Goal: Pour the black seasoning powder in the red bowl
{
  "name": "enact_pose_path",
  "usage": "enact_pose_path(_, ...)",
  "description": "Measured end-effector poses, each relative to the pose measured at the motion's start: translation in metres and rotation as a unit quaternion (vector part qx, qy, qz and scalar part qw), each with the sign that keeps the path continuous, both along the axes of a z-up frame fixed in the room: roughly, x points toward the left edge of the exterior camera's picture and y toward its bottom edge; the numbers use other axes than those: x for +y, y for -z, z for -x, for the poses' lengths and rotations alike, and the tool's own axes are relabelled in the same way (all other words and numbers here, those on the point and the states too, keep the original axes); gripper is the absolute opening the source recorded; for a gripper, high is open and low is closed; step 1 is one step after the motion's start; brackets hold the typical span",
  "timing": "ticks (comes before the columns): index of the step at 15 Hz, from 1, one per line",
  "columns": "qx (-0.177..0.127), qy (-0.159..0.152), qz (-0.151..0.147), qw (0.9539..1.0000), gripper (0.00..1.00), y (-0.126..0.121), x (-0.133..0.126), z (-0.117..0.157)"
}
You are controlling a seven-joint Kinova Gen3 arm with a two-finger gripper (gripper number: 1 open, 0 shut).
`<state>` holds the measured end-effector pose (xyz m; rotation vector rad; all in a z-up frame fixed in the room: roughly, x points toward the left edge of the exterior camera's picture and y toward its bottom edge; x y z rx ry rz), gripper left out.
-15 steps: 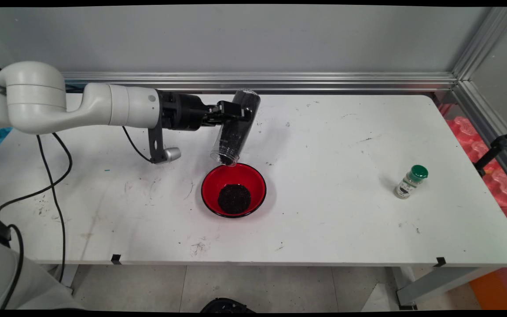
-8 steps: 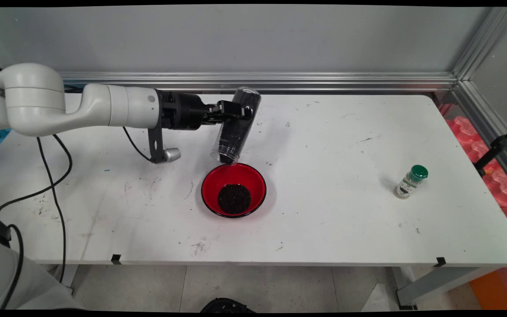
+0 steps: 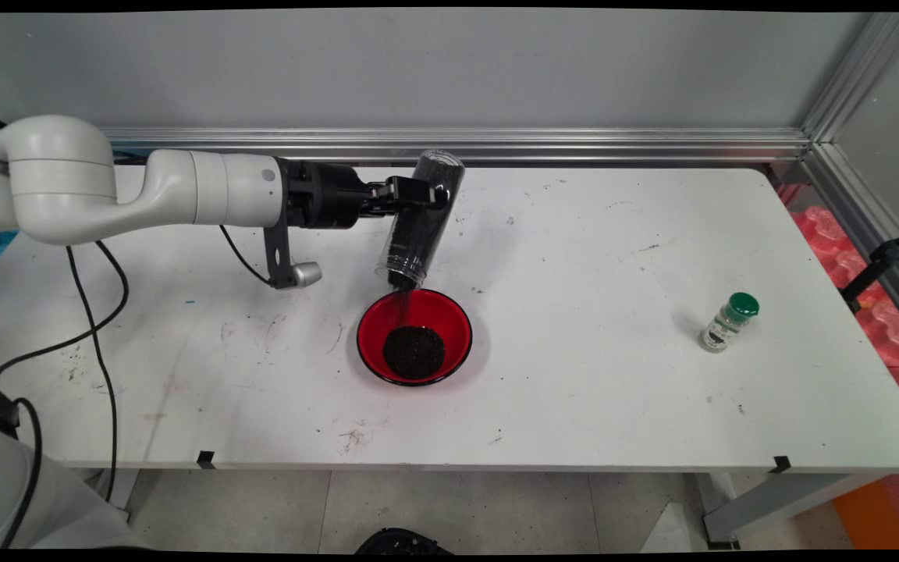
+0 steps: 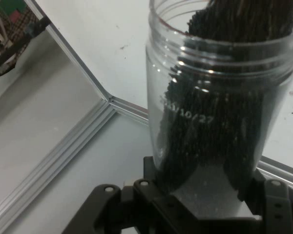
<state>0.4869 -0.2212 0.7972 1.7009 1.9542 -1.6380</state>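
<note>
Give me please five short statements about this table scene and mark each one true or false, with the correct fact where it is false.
1. The tool holds a clear jar of dark grains, tilted with its mouth downward. True.
2. The jar's mouth is above the far rim of the red bowl. True.
3. The red bowl has nothing in it. False: a pile of dark grains lies in it.
4. The small bottle with the green cap stands right beside the bowl. False: it stands apart, far toward the table's right end.
5. The jar has its lid on. False: the hand view shows its mouth open.
</note>
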Motion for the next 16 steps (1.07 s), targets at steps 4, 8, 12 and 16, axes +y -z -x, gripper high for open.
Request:
enact_pose_path(4, 0.001, 0.000, 0.004, 1.0000, 0.00, -0.0003, 0.0001, 0.0012)
enact_pose_path(8, 0.004, 0.000, 0.006, 1.0000, 0.00, -0.0003, 0.0000, 0.0024)
enact_pose_path(12, 0.006, 0.001, 0.007, 1.0000, 0.00, -0.0002, 0.0002, 0.0035)
enact_pose_path(16, 0.008, 0.001, 0.007, 0.9999, 0.00, 0.0000, 0.0004, 0.0044)
